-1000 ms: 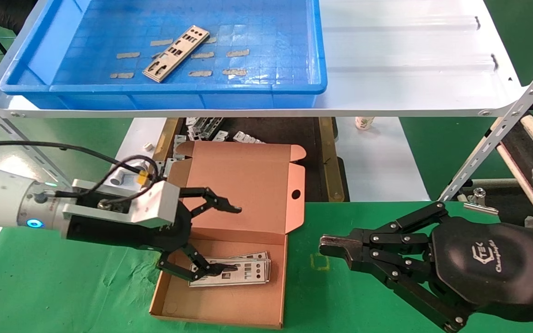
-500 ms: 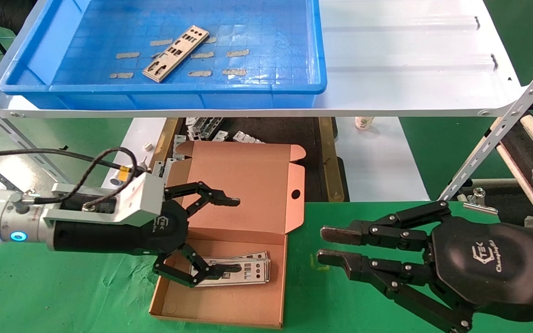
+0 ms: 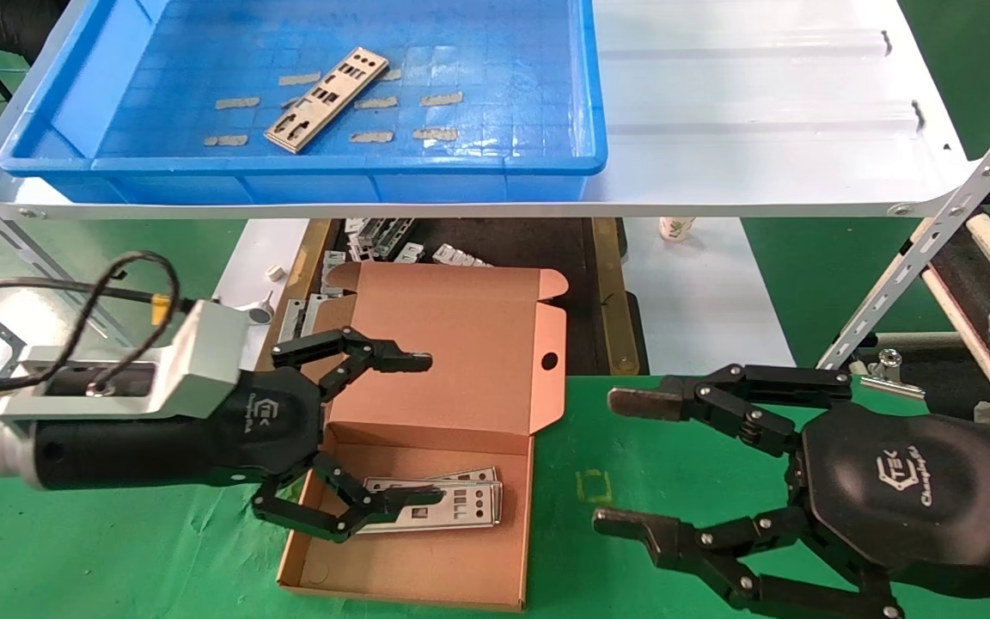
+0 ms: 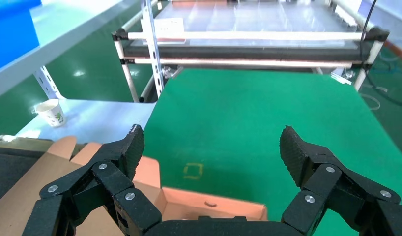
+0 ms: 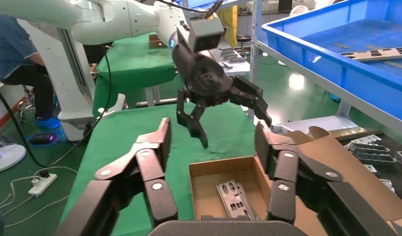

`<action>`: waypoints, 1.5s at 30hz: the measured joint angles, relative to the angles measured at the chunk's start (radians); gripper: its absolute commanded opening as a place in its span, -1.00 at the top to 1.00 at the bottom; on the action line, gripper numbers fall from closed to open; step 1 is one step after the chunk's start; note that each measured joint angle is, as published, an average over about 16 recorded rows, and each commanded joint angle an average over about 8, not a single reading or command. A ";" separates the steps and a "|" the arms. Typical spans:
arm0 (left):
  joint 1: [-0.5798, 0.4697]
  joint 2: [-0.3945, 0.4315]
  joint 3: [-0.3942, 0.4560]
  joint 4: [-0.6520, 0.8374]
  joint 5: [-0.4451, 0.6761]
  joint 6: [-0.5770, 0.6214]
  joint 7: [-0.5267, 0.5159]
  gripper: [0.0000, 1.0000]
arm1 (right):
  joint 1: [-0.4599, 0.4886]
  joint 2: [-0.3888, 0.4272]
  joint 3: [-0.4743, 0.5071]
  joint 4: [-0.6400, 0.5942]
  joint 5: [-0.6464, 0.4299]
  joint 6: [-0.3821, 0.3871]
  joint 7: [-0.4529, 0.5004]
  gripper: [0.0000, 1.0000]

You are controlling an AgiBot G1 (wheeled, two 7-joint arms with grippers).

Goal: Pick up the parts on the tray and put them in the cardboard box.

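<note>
Hovering over the cardboard box [image 3: 426, 447], the left claw [image 3: 426, 430] gapes wide and holds nothing; its lower finger hides part of the parts [image 3: 452, 499] stacked flat inside the box, so their count is unclear. One more part [image 3: 327, 99] lies in the tray [image 3: 306, 176] on the white shelf [image 3: 761, 120] beyond the box. Right of the box, over the green surface [image 3: 117, 559], the right claw [image 3: 607, 464] spreads wide, empty, its arm cut off.

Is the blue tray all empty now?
No, one part is lying on the floor of the blue tray up on the shelf, as the head view shows.
</note>
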 measured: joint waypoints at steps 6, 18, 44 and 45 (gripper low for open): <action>0.056 -0.039 -0.057 -0.091 -0.041 -0.009 -0.064 -1.00 | 0.000 0.000 0.000 0.000 0.000 0.000 0.000 -1.00; 0.168 -0.118 -0.170 -0.271 -0.124 -0.028 -0.193 -1.00 | 0.000 0.000 0.000 0.000 0.000 0.000 0.000 -1.00; 0.280 -0.197 -0.283 -0.452 -0.209 -0.048 -0.316 -1.00 | 0.000 0.000 0.000 0.000 0.001 0.000 0.000 -1.00; 0.279 -0.196 -0.282 -0.450 -0.208 -0.048 -0.315 -1.00 | 0.000 0.000 0.000 0.000 0.001 0.000 0.000 -1.00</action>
